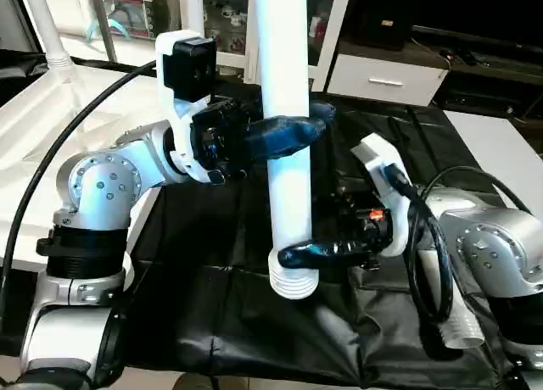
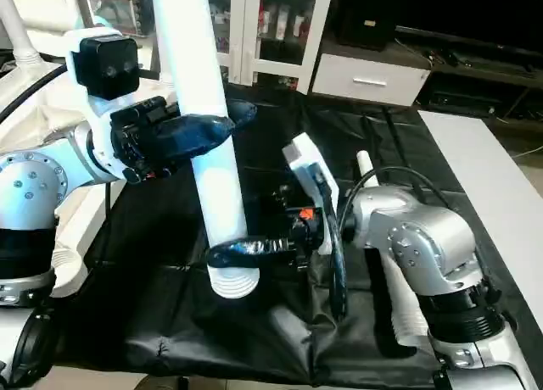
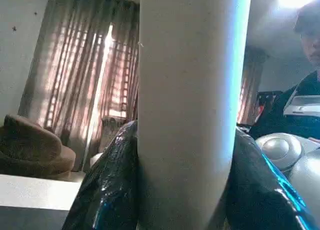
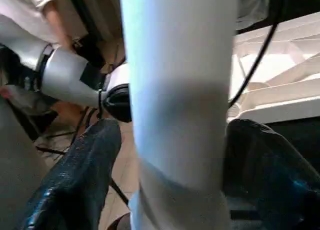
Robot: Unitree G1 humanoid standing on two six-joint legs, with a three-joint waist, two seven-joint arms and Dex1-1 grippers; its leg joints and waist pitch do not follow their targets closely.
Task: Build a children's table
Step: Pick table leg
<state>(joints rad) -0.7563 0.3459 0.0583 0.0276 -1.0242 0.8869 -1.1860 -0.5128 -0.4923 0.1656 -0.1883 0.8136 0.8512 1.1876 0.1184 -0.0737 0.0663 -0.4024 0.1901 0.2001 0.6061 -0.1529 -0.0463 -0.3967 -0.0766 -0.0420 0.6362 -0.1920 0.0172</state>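
Black cloth over desk; white cabinets behind, curtained window in left wrist view. Both claws, left and right, clamped on upright white leg.

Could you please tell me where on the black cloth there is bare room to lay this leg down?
Bare cloth lies beyond the right claw, toward the white cabinet. Another patch sits between the left arm and the held leg. Near the right arm it is crowded: a second leg lies there.
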